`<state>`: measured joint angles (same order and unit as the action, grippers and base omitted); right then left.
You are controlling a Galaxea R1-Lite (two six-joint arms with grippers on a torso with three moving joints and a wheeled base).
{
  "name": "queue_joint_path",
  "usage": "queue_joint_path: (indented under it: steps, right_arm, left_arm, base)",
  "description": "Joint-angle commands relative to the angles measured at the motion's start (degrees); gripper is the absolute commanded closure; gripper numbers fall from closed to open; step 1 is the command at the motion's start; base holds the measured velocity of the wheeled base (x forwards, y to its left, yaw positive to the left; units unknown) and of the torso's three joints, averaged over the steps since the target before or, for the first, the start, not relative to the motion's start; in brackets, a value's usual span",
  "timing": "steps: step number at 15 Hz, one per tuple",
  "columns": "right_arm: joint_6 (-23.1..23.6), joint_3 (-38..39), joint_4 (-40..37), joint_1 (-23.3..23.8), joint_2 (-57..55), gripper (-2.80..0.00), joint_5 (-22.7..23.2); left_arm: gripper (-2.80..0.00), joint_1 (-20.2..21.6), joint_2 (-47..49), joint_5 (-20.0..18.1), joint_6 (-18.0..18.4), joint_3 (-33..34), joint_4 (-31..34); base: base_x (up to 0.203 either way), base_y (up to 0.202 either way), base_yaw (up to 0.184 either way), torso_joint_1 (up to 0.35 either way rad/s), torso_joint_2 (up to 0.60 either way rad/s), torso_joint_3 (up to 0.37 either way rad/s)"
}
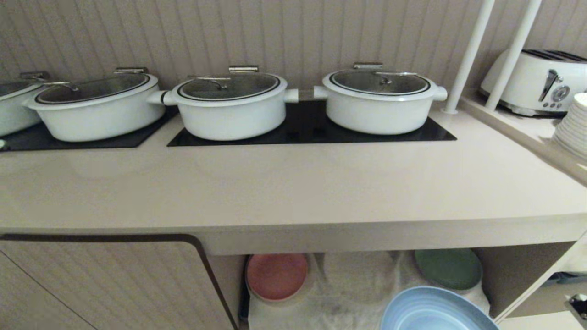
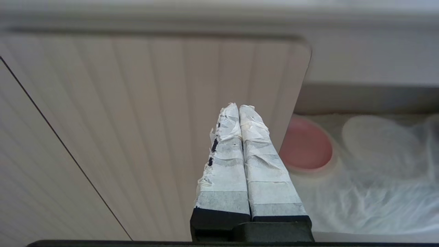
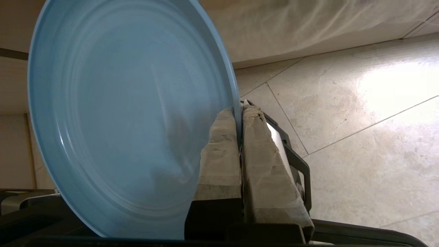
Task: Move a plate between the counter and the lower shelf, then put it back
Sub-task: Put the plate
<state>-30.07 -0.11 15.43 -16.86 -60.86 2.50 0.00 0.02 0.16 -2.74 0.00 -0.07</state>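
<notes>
Currently right tool clamped tight on the plate rim, lower shelf beyond it under the bench; left tool closed, empty.

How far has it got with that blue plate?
Midway. The right gripper is pinching the plate's rim, holding it in front of the lower shelf, clear of the cloth. The counter has no plate on it yet; setting it there and returning it remain.
</notes>
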Motion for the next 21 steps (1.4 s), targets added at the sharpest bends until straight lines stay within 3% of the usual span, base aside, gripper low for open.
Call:
queue_joint_path:
  steps: [1,9,21]
  right_arm:
    - [-0.16,0.02,0.12,-0.07,0.04,0.00,0.05]
    - [-0.07,0.02,0.12,-0.45,0.02,0.00,0.05]
    - [-0.02,-0.33,0.12,-0.81,-0.04,0.00,-0.04]
  left_arm:
    - [0.00,0.00,-0.02,0.02,-0.07,0.00,-0.01]
    - [0.00,0.00,-0.02,0.02,-0.07,0.00,-0.01]
    - [0.00,0.00,-0.02,0.02,-0.07,0.00,-0.01]
  base:
    - [0.000,0.000,0.000,0.247,-0.55,-0.295]
    - [0.000,0.000,0.000,0.268,-0.57,-0.299]
    - [0.000,0.000,0.000,0.171,-0.35,-0.180]
